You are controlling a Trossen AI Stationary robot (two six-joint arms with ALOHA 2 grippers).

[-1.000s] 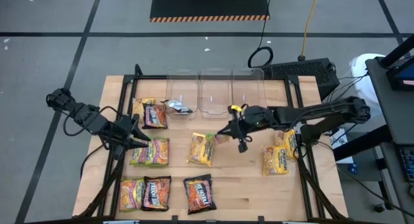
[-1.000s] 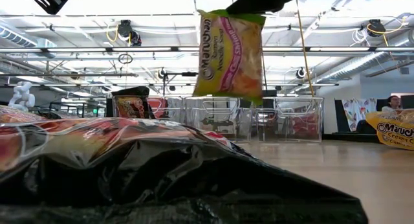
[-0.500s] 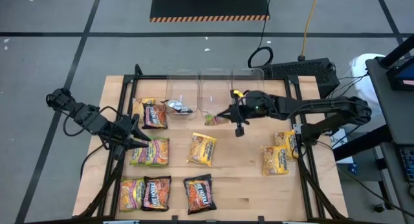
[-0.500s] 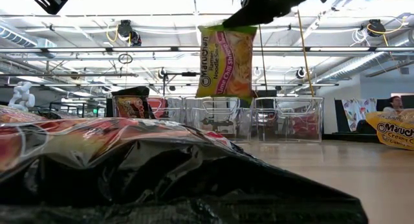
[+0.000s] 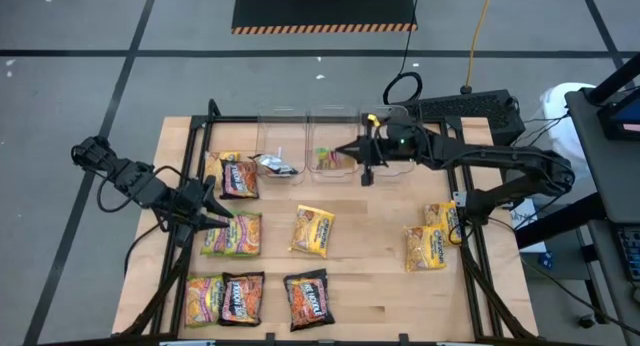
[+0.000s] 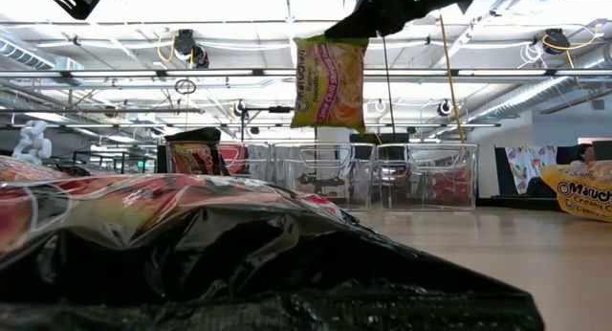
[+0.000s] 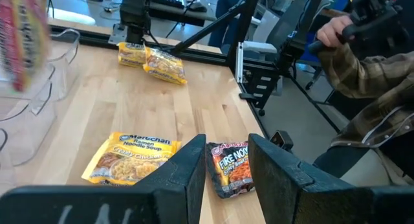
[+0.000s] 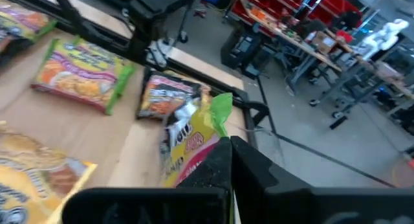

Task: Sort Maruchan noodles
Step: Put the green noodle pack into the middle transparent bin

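right gripper [image 5: 352, 152]: fingers clamped on top edge of a lime-green packet [image 6: 329, 82], which hangs free under them; held by the edge so it can drop straight in.
held packet position: in the air above the middle bin [image 5: 333, 136] of three clear bins at the far table edge; low view shows it well above the bin rims, not in yet.
left gripper [image 5: 222, 215]: fingers spread a little, nothing between them; parked high over the left side of the table [image 5: 380, 286], just beside the green-pink packets [image 5: 232, 236]. Looks like waiting.
left bin [image 5: 280, 136]: one dark crumpled packet [image 5: 276, 165] already at it, so bins likely one per colour.
right bin [image 5: 385, 126]: contents unclear.
still on table: yellow packet [image 5: 313, 231] mid-table; yellow pair [image 5: 432, 238] at right edge; black-red packet [image 5: 239, 176] with a yellow one beside it, near the left bin; front row of one green-pink and two black-red packets [image 5: 308, 298].
step, judged: release over middle bin next.
progress, judged: early, most packets unsorted.
risk, judged: light crinkly packet could catch a rim or flutter out.
background: a person's plaid sleeve [image 7: 362, 75] beyond the table edge, clear of the arms.
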